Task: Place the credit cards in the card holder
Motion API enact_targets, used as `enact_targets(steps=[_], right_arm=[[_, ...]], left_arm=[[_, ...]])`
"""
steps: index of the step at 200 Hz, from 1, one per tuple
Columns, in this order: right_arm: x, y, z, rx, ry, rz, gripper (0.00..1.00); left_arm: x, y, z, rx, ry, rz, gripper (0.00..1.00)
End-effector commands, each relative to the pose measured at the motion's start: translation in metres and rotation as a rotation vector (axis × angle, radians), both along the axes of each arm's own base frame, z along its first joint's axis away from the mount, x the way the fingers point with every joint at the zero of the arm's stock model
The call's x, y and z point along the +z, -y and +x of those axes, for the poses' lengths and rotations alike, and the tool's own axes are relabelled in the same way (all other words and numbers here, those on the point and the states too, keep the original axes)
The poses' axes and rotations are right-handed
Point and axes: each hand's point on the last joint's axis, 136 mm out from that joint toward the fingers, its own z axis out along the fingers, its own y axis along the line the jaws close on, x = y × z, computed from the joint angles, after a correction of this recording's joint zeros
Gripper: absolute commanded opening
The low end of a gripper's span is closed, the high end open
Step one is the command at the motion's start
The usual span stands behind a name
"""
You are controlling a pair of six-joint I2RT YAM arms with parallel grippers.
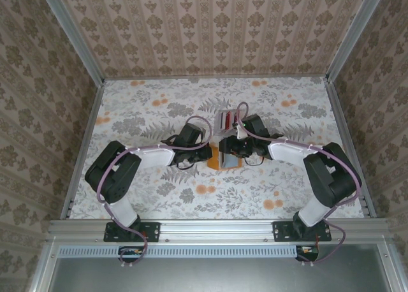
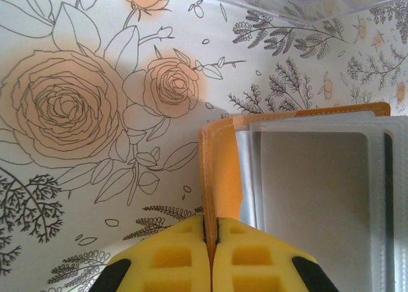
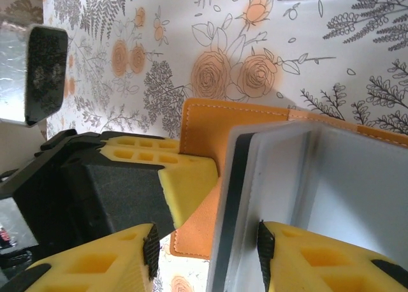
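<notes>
left hand [image 2: 211, 254]: clenched on cover of card holder [image 2: 223, 171], 9 o'clock, pinning it open | right hand [image 3: 207, 247]: released, straddling grey leaf [image 3: 274, 171], 3 o'clock

Black at the joints, white-shelled along the forearms [image 1: 156, 156], strung with lilac cable [image 1: 97, 183]. Tipped with yellow foam fingers [image 2: 172, 257], cut in square pockets, backed in black. Bolted on black base plates [image 1: 131, 231].

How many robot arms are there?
2. The left arm reaches in from the left and the right arm from the right. They meet at the orange card holder in the middle of the table.
</notes>
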Motion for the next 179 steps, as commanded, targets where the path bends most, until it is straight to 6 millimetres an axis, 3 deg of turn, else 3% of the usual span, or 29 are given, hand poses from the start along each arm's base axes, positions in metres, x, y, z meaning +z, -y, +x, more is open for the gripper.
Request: enact_targets(steps=[1,65,128,179], right_arm=[[0.013,-0.010,0.004,0.030,0.026,0.027,0.48],[0.006,-0.035,0.002,0.070,-0.001,0.051,0.48],[0.003,-0.013,0.001,0.044,0.030,-0.073,0.49],[-0.012,0.006,-0.004,0.028,0.027,-0.195,0.47]], left_arm=[[-0.005,0.003,-0.003,0.001,-0.015,-0.003,0.03],[-0.005,0.000,-0.005,0.007,-0.015,0.000,0.02],[-0.006,-0.004,-0.004,0.007,-0.008,0.018,0.02],[-0.006,-0.007,-0.003,0.021,-0.007,0.029,0.05]])
